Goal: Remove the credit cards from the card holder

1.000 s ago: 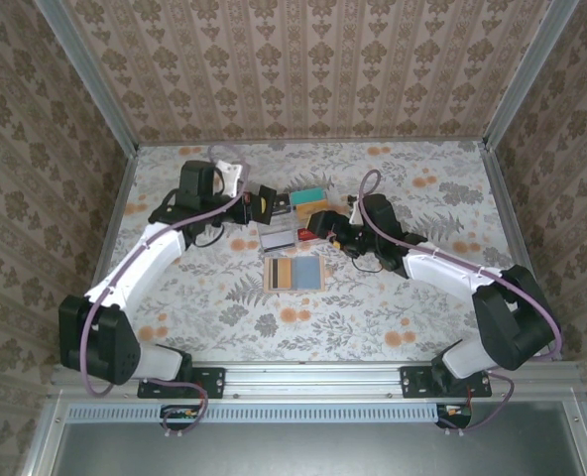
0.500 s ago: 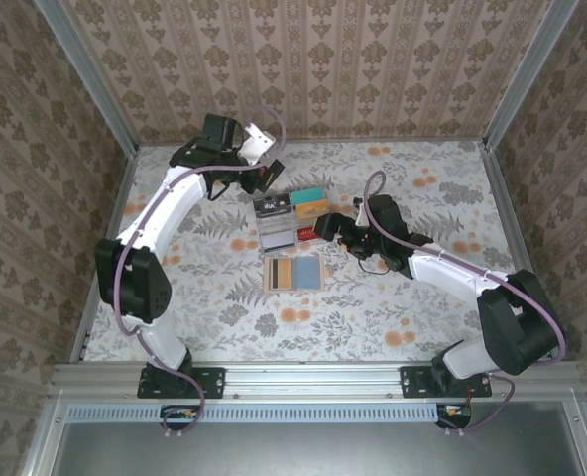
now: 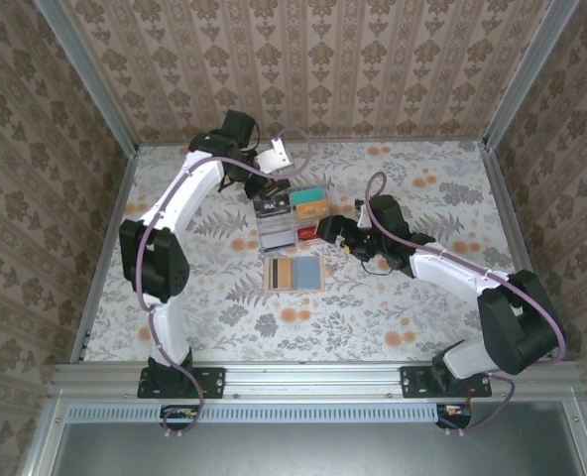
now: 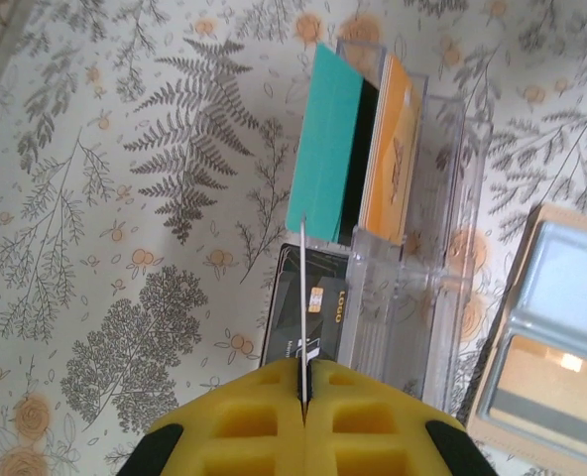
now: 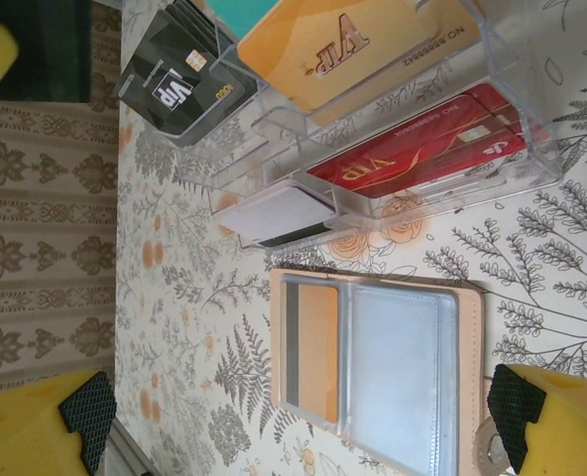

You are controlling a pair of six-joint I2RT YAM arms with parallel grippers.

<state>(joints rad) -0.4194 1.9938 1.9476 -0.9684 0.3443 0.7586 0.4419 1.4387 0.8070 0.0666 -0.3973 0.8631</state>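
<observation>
A thin, stiff, slick card [image 4: 301, 297] is being pinched edge-on in the left gripper's [image 4: 303, 392] closed jaws over the tray [image 4: 452, 228]. The holder [image 3: 293, 273] is lying open on the bench [image 3: 422, 307], its pocketed orange card [image 5: 318, 347] probably best drawn by an exposed edge; the right gripper [image 3: 331, 231] is hovering beside, jaws wide.

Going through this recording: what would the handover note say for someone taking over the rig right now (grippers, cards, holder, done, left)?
Grippers: left gripper shut on a thin card, seen edge-on, above the clear tray; right gripper open, empty, beside the tray.
Things: card holder lies spread open on the table, nearer than the tray.
Done: teal card, orange VIP card, black card and red card sit in the tray.
Left: set down the held card; another orange card shows in the holder's pocket, likely next to be pulled.
</observation>
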